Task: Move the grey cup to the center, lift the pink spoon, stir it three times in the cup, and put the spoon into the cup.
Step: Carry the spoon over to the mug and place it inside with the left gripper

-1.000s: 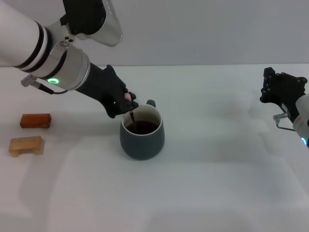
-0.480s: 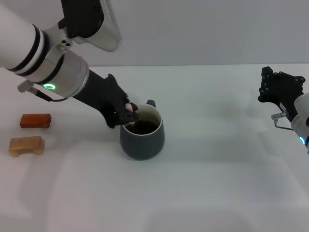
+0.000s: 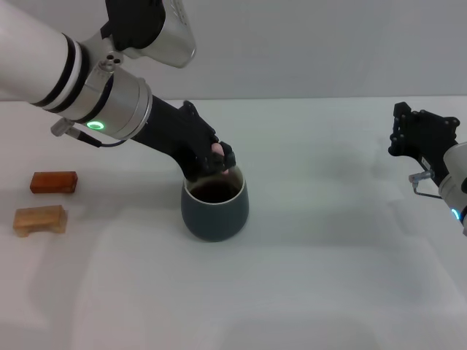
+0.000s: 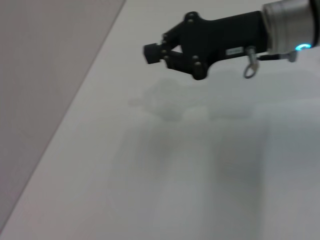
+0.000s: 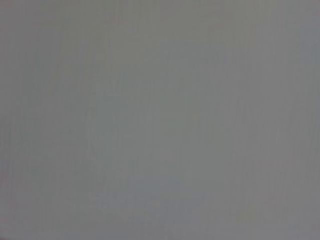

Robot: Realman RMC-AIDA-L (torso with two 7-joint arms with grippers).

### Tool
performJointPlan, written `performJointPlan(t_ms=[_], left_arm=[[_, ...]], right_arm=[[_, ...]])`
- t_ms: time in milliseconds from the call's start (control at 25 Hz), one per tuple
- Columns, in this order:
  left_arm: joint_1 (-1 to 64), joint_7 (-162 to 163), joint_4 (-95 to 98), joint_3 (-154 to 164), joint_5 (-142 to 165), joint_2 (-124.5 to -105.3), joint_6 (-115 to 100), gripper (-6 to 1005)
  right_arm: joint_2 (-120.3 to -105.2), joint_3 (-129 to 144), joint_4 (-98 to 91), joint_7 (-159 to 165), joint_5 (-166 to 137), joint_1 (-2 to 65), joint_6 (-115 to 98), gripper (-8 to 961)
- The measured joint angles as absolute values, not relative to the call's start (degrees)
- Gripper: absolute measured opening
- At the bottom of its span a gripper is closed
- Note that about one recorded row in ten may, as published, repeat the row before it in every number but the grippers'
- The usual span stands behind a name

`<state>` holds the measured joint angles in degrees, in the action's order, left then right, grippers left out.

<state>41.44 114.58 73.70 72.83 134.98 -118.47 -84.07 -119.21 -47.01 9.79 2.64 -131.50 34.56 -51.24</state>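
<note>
Head view: left gripper [image 3: 217, 159] pinches pink spoon [image 3: 216, 149] over grey cup [image 3: 214, 209]; right gripper [image 3: 403, 135] parked far right, claw state unclear.

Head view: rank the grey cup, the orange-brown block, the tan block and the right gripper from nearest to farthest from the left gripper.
1. grey cup, directly under the left gripper, at the table's middle.
2. orange-brown block, at the robot's far left.
3. tan block, just in front of that block; the two are nearly tied.
4. right gripper, at the far right edge.
</note>
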Motion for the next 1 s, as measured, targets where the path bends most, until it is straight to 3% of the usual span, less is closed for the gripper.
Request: performJointPlan(t_ms=[1000], left_arm=[[40.79,115.65,74.81,71.36,141.66,-118.14,-89.63,167]], right_arm=[[-119.18,-46.85,11.2,2.63,-131.61,34.15,-51.24,4]])
